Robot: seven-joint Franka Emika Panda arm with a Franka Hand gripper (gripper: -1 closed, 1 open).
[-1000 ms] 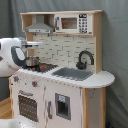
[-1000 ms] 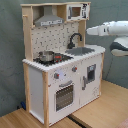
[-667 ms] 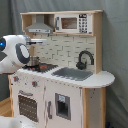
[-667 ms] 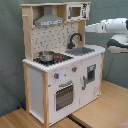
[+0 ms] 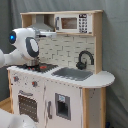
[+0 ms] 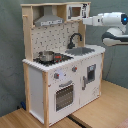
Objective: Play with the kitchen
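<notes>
Here the arm (image 6: 107,20) reaches toward the kitchen (image 6: 60,65) top shelf's edge.

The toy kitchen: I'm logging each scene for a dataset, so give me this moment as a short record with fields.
kitchen: tall white and light-wood toy kitchen
faucet: black, arched, behind the sink
sink: grey basin in the counter
pot: small metal pot on the stove
oven door: shut, on the kitchen's front
robot arm: white, reaching toward the upper shelf
gripper: visible in both exterior views
</notes>
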